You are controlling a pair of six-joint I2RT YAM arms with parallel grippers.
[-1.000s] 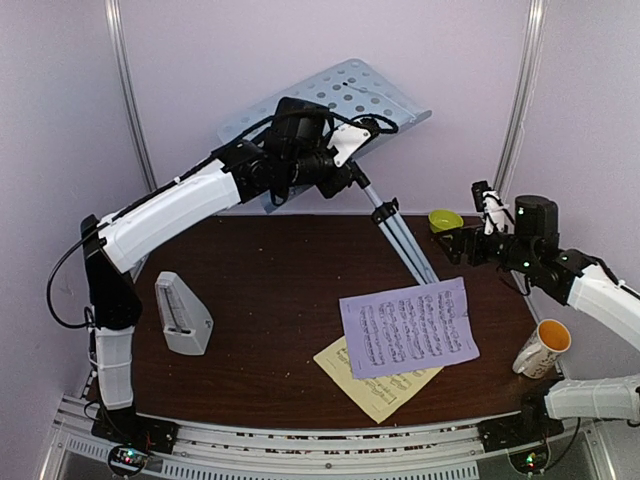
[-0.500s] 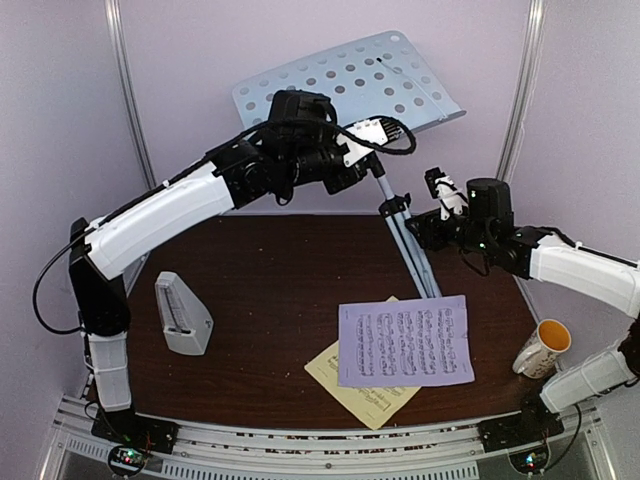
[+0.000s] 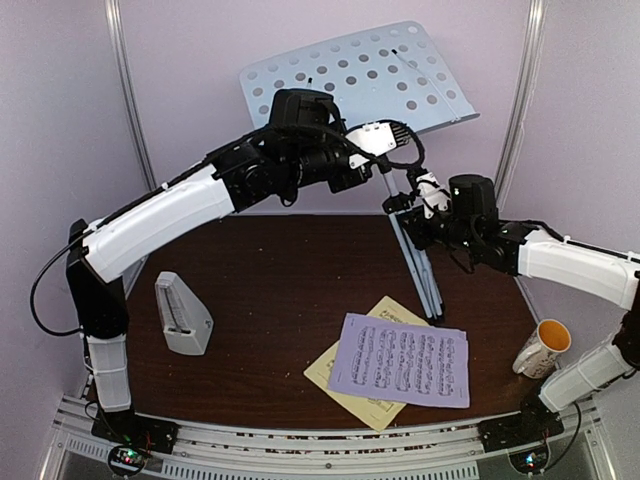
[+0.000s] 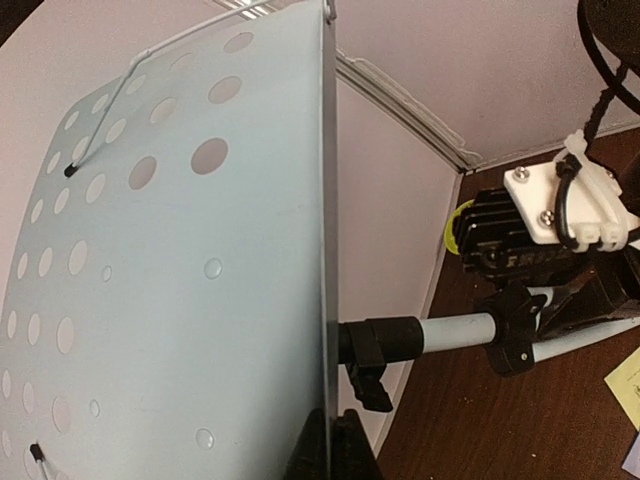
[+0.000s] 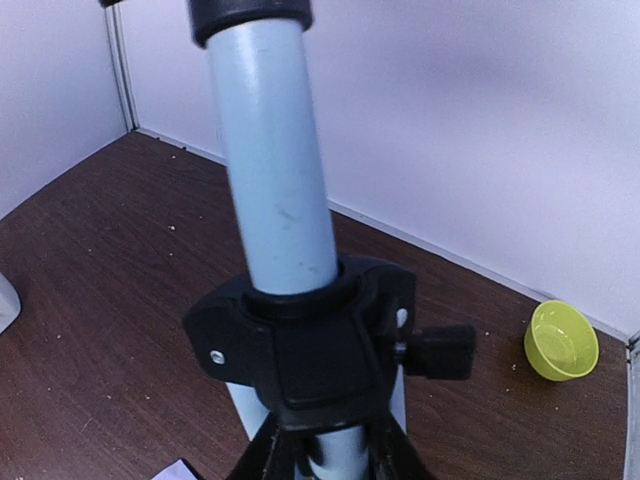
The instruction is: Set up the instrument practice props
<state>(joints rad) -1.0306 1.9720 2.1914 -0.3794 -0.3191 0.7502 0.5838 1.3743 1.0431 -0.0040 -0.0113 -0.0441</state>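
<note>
The grey perforated music-stand desk (image 3: 360, 78) is raised high at the back, its face turned toward me. My left gripper (image 3: 392, 132) is shut on its lower edge; in the left wrist view the jaws (image 4: 335, 452) pinch the thin plate (image 4: 170, 280). My right gripper (image 3: 402, 208) is shut on the silver tripod pole (image 5: 275, 170), its fingers (image 5: 262, 455) just under the black collar (image 5: 310, 340). The folded legs (image 3: 428, 285) slant down to the table. A lilac sheet-music page (image 3: 400, 360) lies on a pale yellow one (image 3: 338, 383). The grey pyramid metronome (image 3: 182, 315) stands at the left.
A mug with an orange inside (image 3: 541, 348) stands at the right edge. A small green bowl (image 5: 560, 340) sits by the back wall behind the right arm. Walls close in the back and both sides of the brown table (image 3: 280, 290).
The desk has risen and tipped upright under the left gripper. My right arm swung left to the pole and closed on it. The lilac page slid toward the front edge.
</note>
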